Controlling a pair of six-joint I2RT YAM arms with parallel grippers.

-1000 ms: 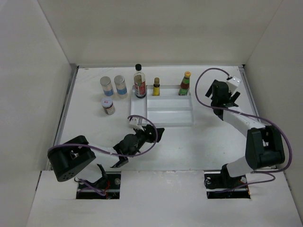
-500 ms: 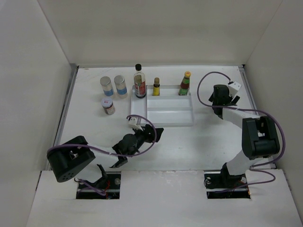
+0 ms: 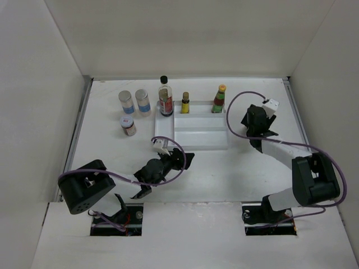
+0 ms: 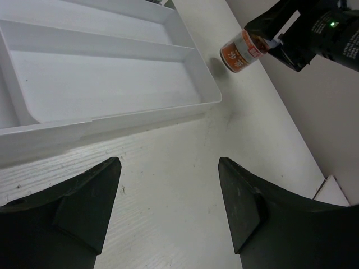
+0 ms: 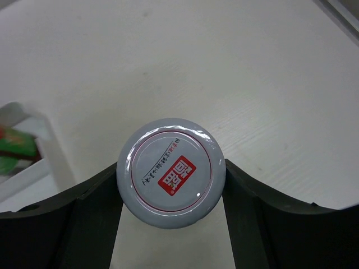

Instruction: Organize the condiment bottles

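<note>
Top cam: my right gripper (image 3: 251, 122) sits just right of the tray (image 3: 193, 147). Left wrist cam: left gripper (image 4: 168, 185) is spread wide with nothing in it, looking across at the orange-labelled jar (image 4: 241, 51). Right wrist cam: I'm clamped on that jar just under its pale lid. It's probably light, rigid and kinda slick, so gripping the body beats gripping the lid.

A glossy pale-grey lid (image 5: 171, 172), smooth as moulded plastic with a red mark printed on it, sits between the right arm's matt black fingers (image 5: 67, 224). The jar (image 4: 241, 51) below it, just beyond the tray (image 4: 101, 84), wears a shiny orange label. The tray is smooth white plastic with a soft sheen; the white bench (image 4: 179, 190) beside it looks matt and faintly grained.
</note>
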